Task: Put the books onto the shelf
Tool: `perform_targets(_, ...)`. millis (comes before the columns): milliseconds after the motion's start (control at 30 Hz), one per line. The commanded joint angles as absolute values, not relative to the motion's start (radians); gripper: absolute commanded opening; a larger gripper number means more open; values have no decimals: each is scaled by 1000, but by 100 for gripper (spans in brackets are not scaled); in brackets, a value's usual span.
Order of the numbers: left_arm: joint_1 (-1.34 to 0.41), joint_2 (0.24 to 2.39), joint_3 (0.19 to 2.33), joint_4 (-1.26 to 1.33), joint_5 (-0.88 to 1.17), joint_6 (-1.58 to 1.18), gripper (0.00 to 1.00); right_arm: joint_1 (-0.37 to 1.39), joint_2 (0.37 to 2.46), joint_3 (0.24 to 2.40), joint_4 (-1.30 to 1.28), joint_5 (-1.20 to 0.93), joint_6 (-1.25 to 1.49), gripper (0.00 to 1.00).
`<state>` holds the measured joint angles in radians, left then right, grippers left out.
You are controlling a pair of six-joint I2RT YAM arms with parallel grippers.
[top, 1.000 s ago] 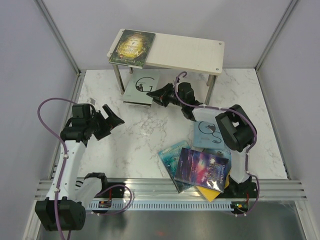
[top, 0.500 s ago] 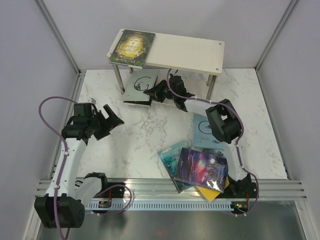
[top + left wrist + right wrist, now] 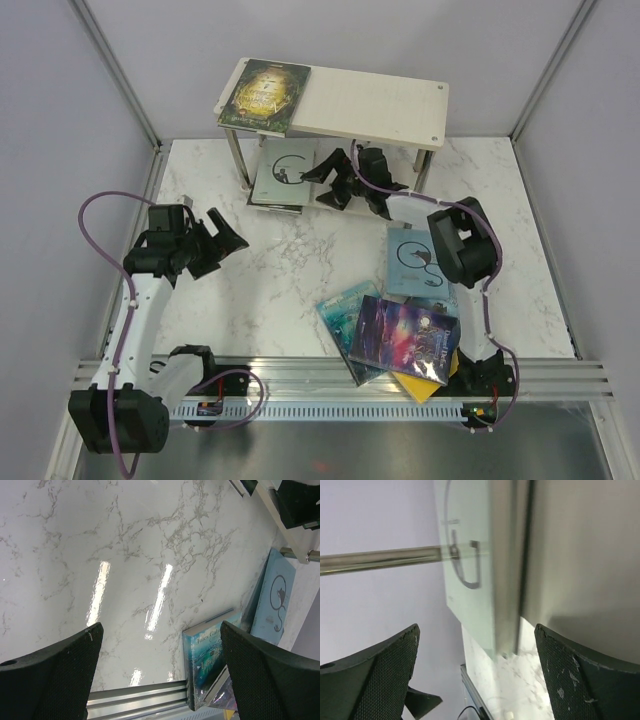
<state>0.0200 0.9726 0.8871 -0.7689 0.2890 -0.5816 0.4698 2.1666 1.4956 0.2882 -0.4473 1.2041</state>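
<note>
The shelf (image 3: 370, 105) stands at the back, and a dark green-gold book (image 3: 265, 93) lies on the left of its top board. Under that board lies a pale book with a black swirl (image 3: 285, 172). My right gripper (image 3: 330, 178) is just right of it, open, with nothing between its fingers. In the right wrist view that book (image 3: 470, 580) lies ahead of the open right gripper (image 3: 477, 675), beside a silver post (image 3: 380, 560). My left gripper (image 3: 225, 238) hangs open over the table's left part. Pale blue (image 3: 415, 262), teal (image 3: 345, 318), galaxy (image 3: 405, 338) and yellow (image 3: 420, 385) books lie front right.
The left wrist view looks between the open left gripper (image 3: 162, 675) at bare marble, the teal book (image 3: 207, 655), the pale blue book (image 3: 275, 600) and the front metal rail (image 3: 135, 697). Grey walls close in the table on the left, right and back.
My right gripper carried the pale swirl book further in under the shelf's top board, then opened and let go of it. The left arm barely moved.
</note>
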Motion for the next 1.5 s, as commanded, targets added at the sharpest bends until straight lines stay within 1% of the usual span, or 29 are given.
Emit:
perform_targets(0,18,985,922,-758,290,-540,100,430,2063,1416,256,-448,1137,98)
perform_targets(133,18,996,930,-756,305,-546,100,416,1993,1320,227,-472,1095,98)
perform_targets(233,17,1006,939,-753,374,-523,100,414,1904,1234,210,-474,1057,98)
perform_targets(267,18,1006,933,-732,476,-497,100,414,1855,1212,204,-479,1045,98)
perform_targets(333,11,985,875,-666,610,-489,100,410,1804,1157,166,-486,987,98)
perform_targets(367,-26,976,850,-593,705,-523,100,408,1752,1143,114,-489,962,98)
perform_targets(433,-73,954,777,-519,758,-569,100,402,1695,1097,57,-497,898,98)
perform_targets(467,-150,953,759,-468,773,-607,100,397,1630,1079,32,-502,840,98)
perform_targets(500,-196,954,747,-450,776,-623,100,396,1590,1059,-29,-488,810,98)
perform_targets(533,-248,968,730,-433,772,-635,100,393,1495,1014,-58,-470,781,98)
perform_targets(567,-302,979,723,-411,767,-667,100,393,1446,991,-89,-450,725,98)
perform_targets(600,-405,989,716,-358,767,-686,100,393,1395,968,-147,-421,706,98)
perform_targets(633,-455,1002,707,-329,765,-701,100,390,1306,919,-172,-393,690,98)
perform_targets(667,-541,1028,704,-302,761,-730,100,387,1267,896,-220,-384,678,98)
perform_targets(833,-730,1124,696,-109,729,-796,100,380,1073,760,-369,-344,670,98)
perform_targets(900,-758,1185,692,-78,697,-802,100,382,1017,720,-382,-341,693,98)
perform_targets(1000,-788,1255,663,41,683,-830,100,380,925,638,-414,-347,735,98)
perform_targets(1033,-793,1296,649,111,683,-841,100,380,892,628,-425,-345,747,98)
perform_targets(1233,-836,1481,644,264,603,-897,100,382,755,592,-503,-338,779,98)
perform_targets(1367,-850,1589,652,379,644,-943,100,380,703,609,-587,-316,773,98)
perform_targets(1467,-870,1659,647,514,685,-998,100,380,678,615,-627,-304,765,98)
